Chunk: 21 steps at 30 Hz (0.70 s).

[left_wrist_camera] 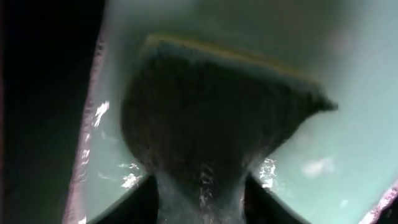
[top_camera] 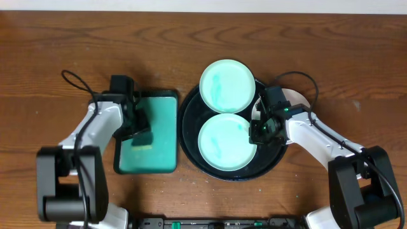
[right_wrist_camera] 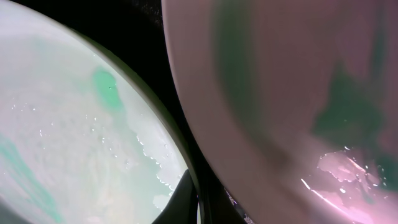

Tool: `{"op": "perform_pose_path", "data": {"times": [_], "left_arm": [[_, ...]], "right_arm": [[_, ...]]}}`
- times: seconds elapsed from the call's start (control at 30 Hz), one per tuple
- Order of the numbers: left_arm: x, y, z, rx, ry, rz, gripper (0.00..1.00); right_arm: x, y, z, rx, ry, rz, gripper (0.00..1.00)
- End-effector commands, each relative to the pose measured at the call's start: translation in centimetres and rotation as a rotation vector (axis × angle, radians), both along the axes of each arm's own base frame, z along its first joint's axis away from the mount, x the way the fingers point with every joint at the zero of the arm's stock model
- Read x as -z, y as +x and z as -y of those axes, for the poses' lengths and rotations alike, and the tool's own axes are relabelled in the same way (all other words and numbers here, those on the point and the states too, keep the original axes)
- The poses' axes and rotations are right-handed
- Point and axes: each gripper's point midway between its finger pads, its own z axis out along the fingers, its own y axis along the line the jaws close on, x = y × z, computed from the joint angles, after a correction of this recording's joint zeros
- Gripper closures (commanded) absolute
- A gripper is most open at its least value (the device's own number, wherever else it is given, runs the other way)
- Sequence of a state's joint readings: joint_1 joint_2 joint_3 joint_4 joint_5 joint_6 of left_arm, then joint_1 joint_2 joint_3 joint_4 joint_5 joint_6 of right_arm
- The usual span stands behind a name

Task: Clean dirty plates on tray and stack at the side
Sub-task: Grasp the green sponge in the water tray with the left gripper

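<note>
Two pale green plates smeared with green lie on the round dark tray [top_camera: 186, 130]: a back plate [top_camera: 227, 84] and a front plate [top_camera: 224, 141]. A pink plate [top_camera: 297, 102] with green smears sits at the tray's right edge. It fills the right of the right wrist view [right_wrist_camera: 292, 93], with the front plate on the left [right_wrist_camera: 68, 137]. My right gripper [top_camera: 261, 129] is closed on the front plate's rim. Both fingers show. My left gripper [top_camera: 138, 124] is closing on a yellow-edged green sponge [left_wrist_camera: 211, 118] in the green basin [top_camera: 162, 137].
The green rectangular basin stands left of the tray, its wet floor [left_wrist_camera: 348, 143] showing round the sponge. Both arms' cables loop over the wooden table [top_camera: 76, 51]. The tray nearly touches the basin's right wall.
</note>
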<state>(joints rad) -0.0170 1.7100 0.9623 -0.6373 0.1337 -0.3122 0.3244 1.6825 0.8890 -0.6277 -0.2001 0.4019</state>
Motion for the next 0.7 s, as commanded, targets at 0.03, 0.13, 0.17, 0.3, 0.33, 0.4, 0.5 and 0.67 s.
{"op": "perform_pose_path", "data": {"times": [0.03,0.13,0.17,0.3,0.33,0.4,0.5,0.67], "left_arm": [[0.3,0.8,0.3,0.001,-0.013,0.025,0.93],[-1.9,1.4,0.3,0.004,-0.013,0.025,0.93],[-3.4,1.7,0.3,0.005,-0.013,0.032,0.93],[-9.0,2.6,0.3,0.009,-0.013,0.095,0.93],[-10.6,2.7,0.3,0.014,-0.013,0.122,0.93],[-12.5,2.7,0.3,0.028,-0.011,0.172,0.93],[-14.3,2.0,0.3,0.028,-0.011,0.218,0.93],[-14.3,1.5,0.3,0.028,-0.011,0.199,0.93]], "right_arm": [[0.8,0.6,2.0,0.043,-0.084,0.013,0.99],[0.8,0.6,2.0,0.043,-0.085,0.013,0.99],[0.8,0.6,2.0,0.043,-0.084,0.014,0.99],[0.8,0.7,2.0,0.043,-0.084,0.015,0.99],[0.8,0.7,2.0,0.043,-0.084,0.015,0.99],[0.8,0.7,2.0,0.043,-0.084,0.015,0.99],[0.8,0.7,2.0,0.043,-0.084,0.015,0.99],[0.8,0.7,2.0,0.043,-0.084,0.015,0.99]]}}
